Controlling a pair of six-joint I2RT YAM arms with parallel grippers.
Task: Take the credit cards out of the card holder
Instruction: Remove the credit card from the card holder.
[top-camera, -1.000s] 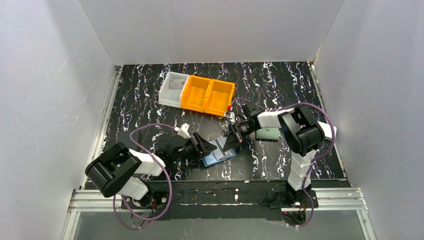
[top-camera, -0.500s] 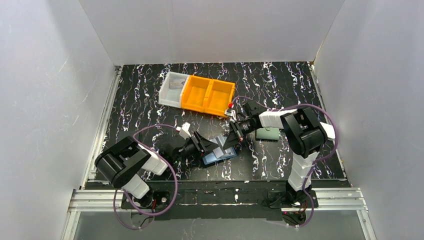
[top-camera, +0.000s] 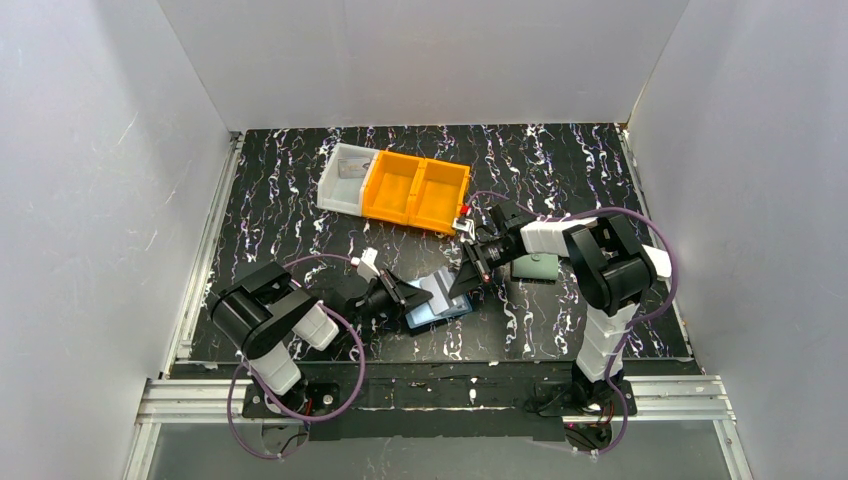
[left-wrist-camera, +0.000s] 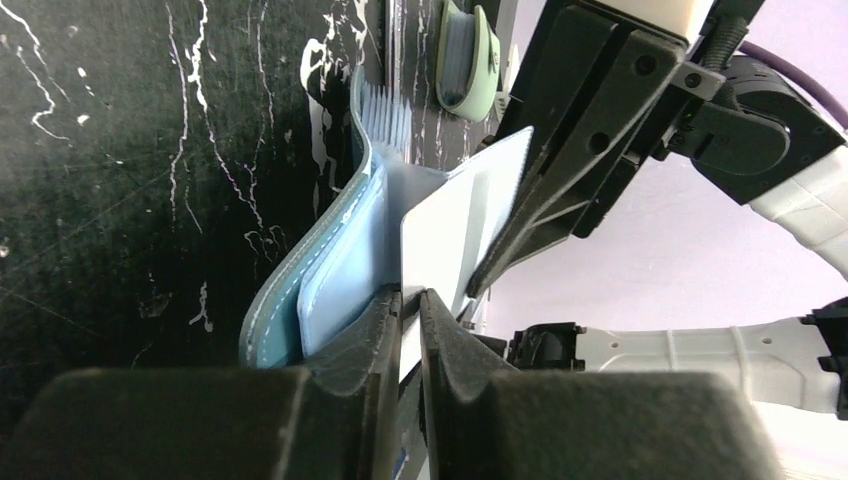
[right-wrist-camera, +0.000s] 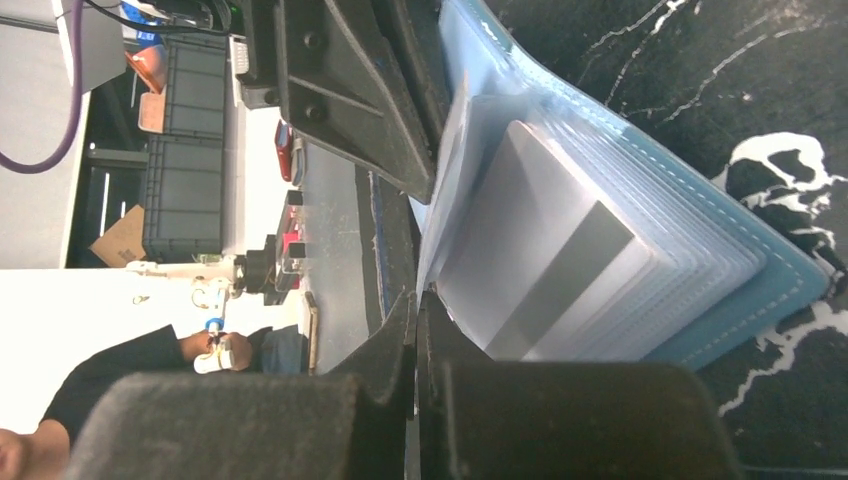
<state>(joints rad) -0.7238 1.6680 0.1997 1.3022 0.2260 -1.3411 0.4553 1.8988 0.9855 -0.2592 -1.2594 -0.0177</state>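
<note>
My left tool (left-wrist-camera: 410, 298) pinches the credit card (left-wrist-camera: 465, 215), seated in the card holder (left-wrist-camera: 335, 260) just ahead. My right tool (right-wrist-camera: 415, 300), pressed together on that holder, should anchor it while I pull straight back.

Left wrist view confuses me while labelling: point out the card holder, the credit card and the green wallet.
card holder (left-wrist-camera: 338, 262), left wrist view, pale blue inner panel.
credit card (left-wrist-camera: 452, 232), left wrist view, bare face.
green wallet (left-wrist-camera: 466, 62), left wrist view, its middle.
</note>
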